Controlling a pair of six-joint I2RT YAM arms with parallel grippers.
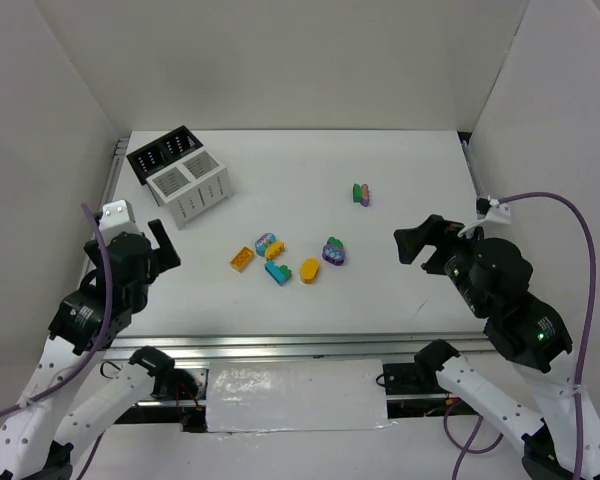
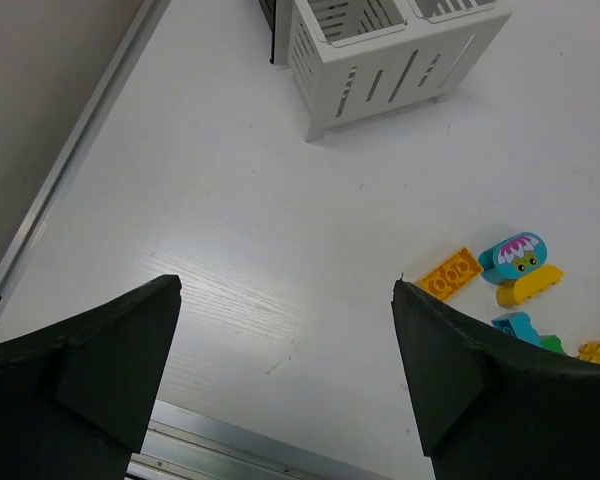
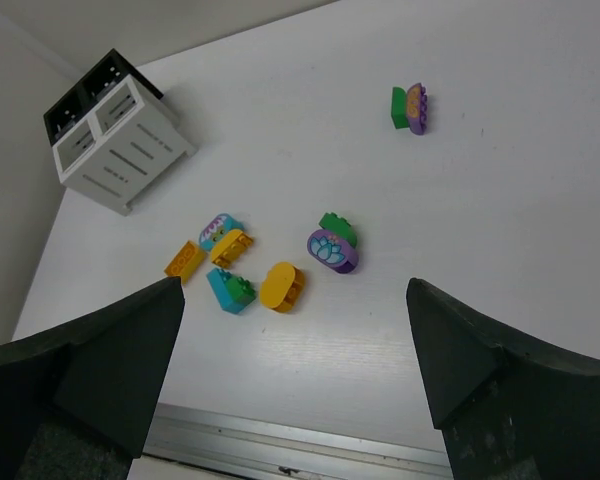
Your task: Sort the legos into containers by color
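Small legos lie loose mid-table: an orange brick (image 1: 241, 258), a teal printed piece with a yellow one (image 1: 269, 245), a teal-and-green piece (image 1: 278, 272), a rounded yellow brick (image 1: 310, 270), a purple-and-green piece (image 1: 334, 251), and a green-pink-purple stack (image 1: 361, 194) farther back. The joined containers stand at the back left, the black pair (image 1: 164, 153) behind the white pair (image 1: 192, 187). My left gripper (image 1: 163, 246) is open and empty, left of the bricks. My right gripper (image 1: 417, 243) is open and empty, right of them. The orange brick (image 2: 450, 274) shows near my left gripper's right finger.
White walls enclose the table on three sides. A metal rail (image 1: 280, 347) runs along the near edge, and another runs along the left edge (image 2: 65, 160). A purple cable (image 1: 570, 215) loops by the right arm.
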